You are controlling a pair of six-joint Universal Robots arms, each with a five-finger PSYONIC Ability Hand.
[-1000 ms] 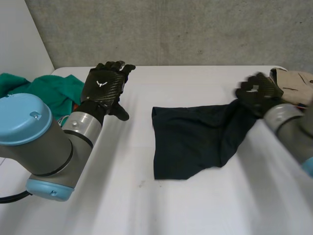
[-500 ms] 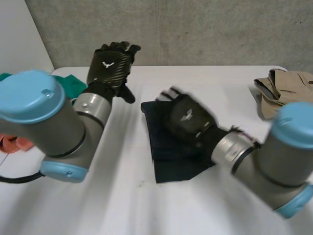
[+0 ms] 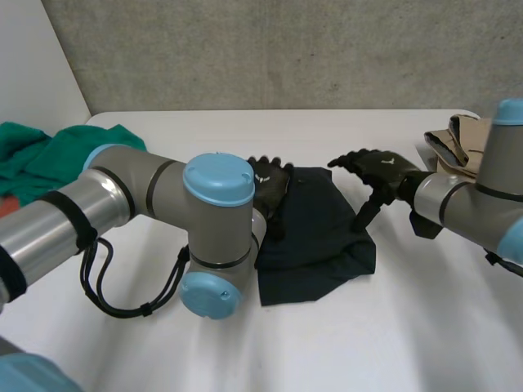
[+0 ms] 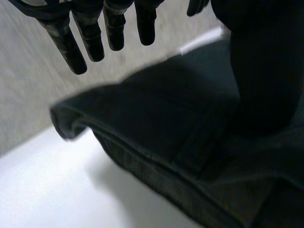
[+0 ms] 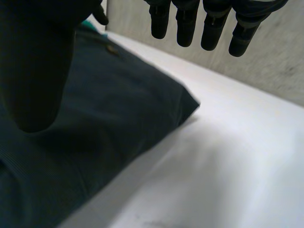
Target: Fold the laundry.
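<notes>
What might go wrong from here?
1. The left hand is at the dark garment's left edge; moving off may drag the top layer open.
2. The right hand hovers open over its right side; a low sweep might snag it.
3. The beige garment beside the right arm might get knocked.

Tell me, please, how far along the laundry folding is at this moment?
Done, it seems: the dark cloth lies doubled over, with layers showing at its edge. In hand: the left hand is open over its far left corner and the right hand is open over its right side; neither grips it. Left: the green cloth lies crumpled at one side.
</notes>
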